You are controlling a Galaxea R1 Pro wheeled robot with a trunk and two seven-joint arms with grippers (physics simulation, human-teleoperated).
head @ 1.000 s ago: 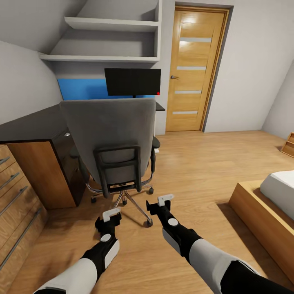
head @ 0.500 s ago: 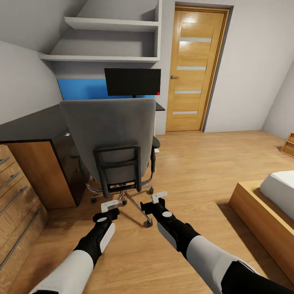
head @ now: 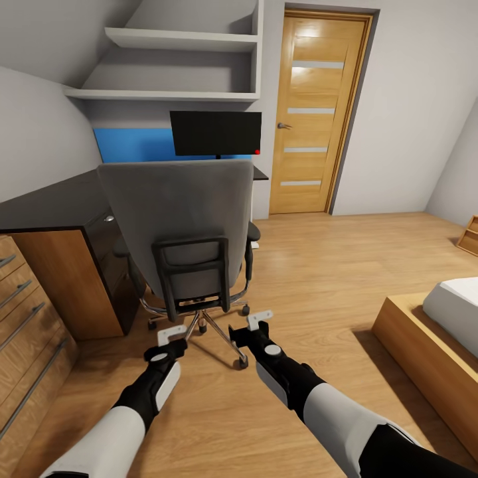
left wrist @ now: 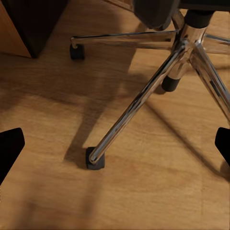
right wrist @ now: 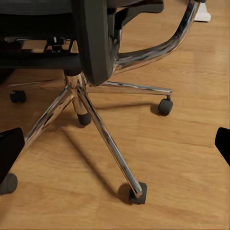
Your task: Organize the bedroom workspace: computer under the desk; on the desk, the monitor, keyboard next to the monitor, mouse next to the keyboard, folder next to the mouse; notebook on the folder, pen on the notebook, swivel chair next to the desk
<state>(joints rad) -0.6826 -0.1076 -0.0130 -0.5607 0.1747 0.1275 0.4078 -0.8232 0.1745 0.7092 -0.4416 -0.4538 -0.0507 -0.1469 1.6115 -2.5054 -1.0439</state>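
The grey swivel chair point(head: 178, 219) stands with its back to me, in front of the dark desk point(head: 53, 202). The black monitor point(head: 216, 133) stands on the desk behind it. The chair's back hides its seat and whatever lies on it. My left gripper point(head: 171, 334) hangs open low behind the chair's chrome base point(left wrist: 187, 43), with one caster point(left wrist: 95, 159) just ahead of it. My right gripper point(head: 257, 323) is open too, close to another caster point(right wrist: 136, 191). Both hold nothing.
A wooden chest of drawers point(head: 26, 318) stands at the left, and a dark drawer unit point(head: 109, 259) under the desk. A bed frame point(head: 425, 352) is at the right and a closed door point(head: 318, 113) at the back. Wall shelves point(head: 179, 66) hang above the desk.
Both arms have moved forward toward the chair's base, the left one also drifting left. The right arm has held still over the last half second. The chair has stayed put.
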